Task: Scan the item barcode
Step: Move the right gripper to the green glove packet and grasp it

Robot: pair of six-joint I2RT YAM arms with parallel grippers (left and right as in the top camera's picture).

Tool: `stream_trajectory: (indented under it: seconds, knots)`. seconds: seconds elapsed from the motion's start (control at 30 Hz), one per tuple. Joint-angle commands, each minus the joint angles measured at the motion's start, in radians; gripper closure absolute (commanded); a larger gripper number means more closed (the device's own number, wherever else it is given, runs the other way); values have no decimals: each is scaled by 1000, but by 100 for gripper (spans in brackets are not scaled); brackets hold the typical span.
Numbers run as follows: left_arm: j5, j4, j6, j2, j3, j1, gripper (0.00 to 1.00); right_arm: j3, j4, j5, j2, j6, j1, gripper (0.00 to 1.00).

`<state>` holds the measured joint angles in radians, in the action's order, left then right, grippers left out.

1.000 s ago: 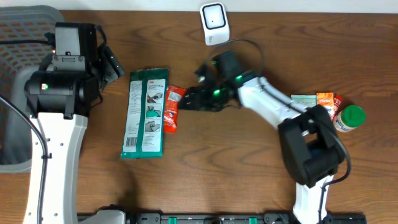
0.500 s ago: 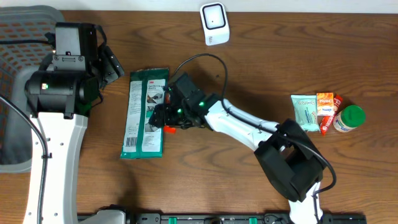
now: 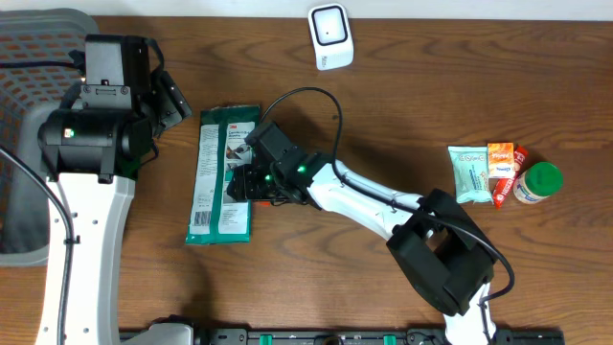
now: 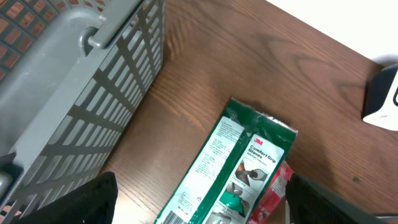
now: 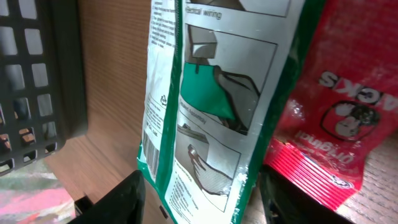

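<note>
A green 3M glove package lies flat on the wooden table, with its barcode at the near left corner. A red snack pack lies along its right edge. My right gripper is low over the package. In the right wrist view the package fills the gap between the fingers, and the fingers are still part open: right gripper not shut on it. My left gripper hovers open above the package's far left, holding nothing. The white scanner stands at the table's back edge.
A grey slatted basket stands at the left, close beside the package. At the right lie a teal packet, an orange packet and a green-lidded jar. The right arm's cable loops above the table's middle.
My right arm has swung left from the red snack pack onto the green package, and its jaws have narrowed over it. The left arm has not moved.
</note>
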<state>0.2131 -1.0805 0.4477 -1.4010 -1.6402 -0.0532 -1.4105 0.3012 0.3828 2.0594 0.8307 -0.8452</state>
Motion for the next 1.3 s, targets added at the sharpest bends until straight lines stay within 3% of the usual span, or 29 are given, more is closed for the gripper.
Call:
stream_trajectory:
  seconds: [0.0,0.37,0.8,1.27]
  knots:
    - [13,-3,-2,-4,-16,4,13,7,-2,-43,-10,10,-19,43]
    - [13,-3,-2,-4,-16,4,13,40,-20,-110,-10,10,-25,42]
    - [13,-3,-2,-4,-16,4,13,174,-320,5,-10,11,-34,51]
    - [13,-3,-2,-4,-16,4,13,183,-336,-19,-10,10,-34,61]
